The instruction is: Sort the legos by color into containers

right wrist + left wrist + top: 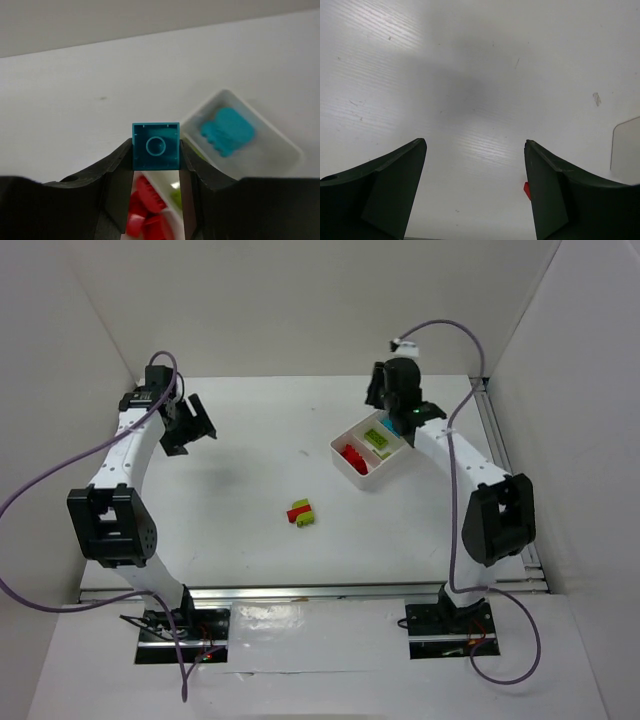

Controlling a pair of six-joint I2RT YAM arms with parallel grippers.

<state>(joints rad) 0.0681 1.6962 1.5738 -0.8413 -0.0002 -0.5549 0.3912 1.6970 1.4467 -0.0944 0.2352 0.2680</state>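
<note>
Right end effector [156, 152] clamped on cyan brick [155, 145], poised over tray [294, 150]. Cyan compartment lay ahead and right of it, red bricks directly beneath. Left end effector [475, 150] wide, empty, well apart. Red-green bricks [301, 512] on counter [250, 460], between arms.

The left fingers [395, 175] stand spread wide, while the right fingers [117, 170] are clamped in a grip.
</note>
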